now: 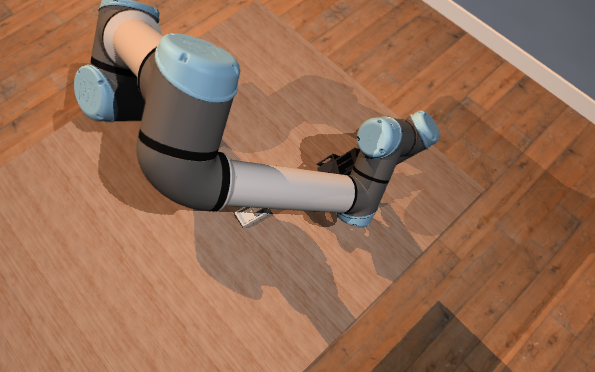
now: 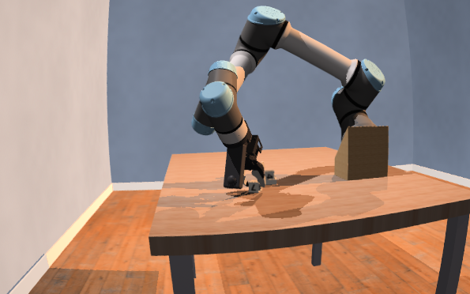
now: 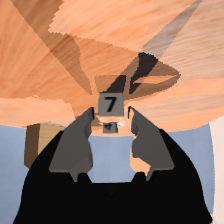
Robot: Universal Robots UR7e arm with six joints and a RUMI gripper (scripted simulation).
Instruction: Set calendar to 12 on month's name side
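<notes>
A grey cube showing a 7 (image 3: 110,103) lies on the table, in the gap between my gripper's (image 3: 111,113) two fingertips. The fingers stand partly open on either side of it, and I see a small gap on each side. Beyond it is a second small grey piece (image 3: 110,127), too small to read. In the exterior view the gripper (image 2: 255,181) hangs low over the loose cube (image 2: 254,186), with the tray (image 2: 269,180) just behind it. In the top view the white tray (image 1: 252,216) peeks out from under the forearm, and the cubes are hidden.
A wooden block (image 2: 362,152) carries the arm's base at the table's far right; it also shows in the wrist view (image 3: 37,140). The forearm (image 1: 287,187) spans the middle of the table. The table's edge runs close on the right (image 1: 417,250).
</notes>
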